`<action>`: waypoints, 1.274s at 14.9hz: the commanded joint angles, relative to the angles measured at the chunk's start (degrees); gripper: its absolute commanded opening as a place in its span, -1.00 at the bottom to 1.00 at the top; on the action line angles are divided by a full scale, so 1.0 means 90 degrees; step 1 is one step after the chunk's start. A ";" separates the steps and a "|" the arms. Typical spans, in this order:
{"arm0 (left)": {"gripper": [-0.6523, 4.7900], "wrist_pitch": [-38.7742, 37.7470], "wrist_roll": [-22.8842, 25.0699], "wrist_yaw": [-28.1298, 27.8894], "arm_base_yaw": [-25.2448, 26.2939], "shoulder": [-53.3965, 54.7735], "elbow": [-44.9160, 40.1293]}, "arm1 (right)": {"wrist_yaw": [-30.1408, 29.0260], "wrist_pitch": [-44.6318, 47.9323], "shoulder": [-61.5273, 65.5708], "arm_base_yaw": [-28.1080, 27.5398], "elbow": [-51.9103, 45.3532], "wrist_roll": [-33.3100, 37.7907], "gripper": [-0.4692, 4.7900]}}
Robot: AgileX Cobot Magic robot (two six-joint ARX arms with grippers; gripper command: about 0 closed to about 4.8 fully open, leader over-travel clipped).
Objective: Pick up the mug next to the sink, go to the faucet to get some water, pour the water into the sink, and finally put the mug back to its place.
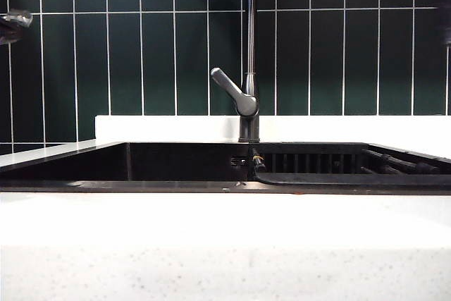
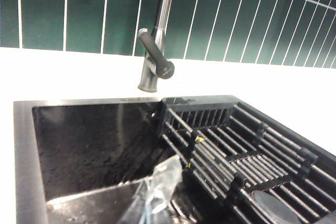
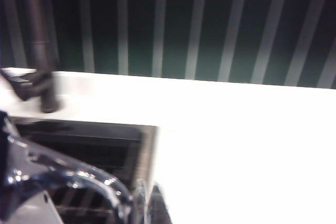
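- White speckled counter [image 1: 225, 244] fills the foreground, and the exterior view shows nothing standing on it.
- Just behind it, the sink [image 1: 176, 186] lies with its long side across the view. It has an open basin on the left and a ribbed rack [image 2: 252, 150] on the right.
- The left gripper [image 1: 14, 25] hangs high at the left edge and the right gripper [image 1: 444, 5] is a dark blur high at the right edge. Both are well away from the sink, with the right jaws pressed together and the left ones nearly shut, most likely on something.
- I cannot pick out the mug with certainty. A glossy clear arc [image 3: 79, 174] sits close under the right wrist camera, and a crumpled clear piece [image 2: 157, 190] sits under the left one. Either could be glass or part of the gripper, so the mug's axis and heading cannot be read.
- The faucet [image 1: 249, 47] stands upright behind the sink's middle. Its lever [image 1: 229, 86] slants up and to the left.
- Dark green tiles [image 1: 141, 54] close the back.
- Judgement: nothing is under the spout and neither arm is near it, so this is either the very start or the finish. If it is the start, the right arm must first find the mug beside the sink and spread its jaws.
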 commanded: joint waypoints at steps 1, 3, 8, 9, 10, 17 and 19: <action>-0.78 0.0010 -0.0039 0.0036 0.0005 0.0002 0.0007 | 0.0695 -0.0318 -0.0680 -0.0012 -0.0180 0.0000 -0.85; -0.78 0.0010 -0.0039 0.0039 0.0005 0.0002 0.0007 | 0.0886 -0.0267 -0.0709 -0.0185 -0.0529 0.0102 -0.85; -0.78 0.0012 -0.0039 0.0194 0.0005 0.0002 0.0007 | -0.1146 0.1151 0.0374 -0.1868 -0.1234 0.0410 -0.85; -0.78 0.0007 -0.0039 0.0194 0.0005 0.0002 0.0007 | -0.1566 0.1501 0.0631 -0.2239 -0.1234 0.0510 -0.85; -0.78 0.0010 -0.0039 0.0194 0.0005 0.0002 0.0007 | -0.2149 0.2154 0.1100 -0.2854 -0.1226 0.0763 -0.85; -0.78 0.0015 0.0024 0.0172 0.0005 0.0002 0.0007 | -0.3769 0.5173 0.5258 -0.3847 -0.0444 0.1095 -0.85; -0.78 0.0022 0.0061 0.0175 0.0005 0.0002 0.0007 | -0.3910 0.5530 0.5943 -0.3837 -0.0104 0.1103 -0.85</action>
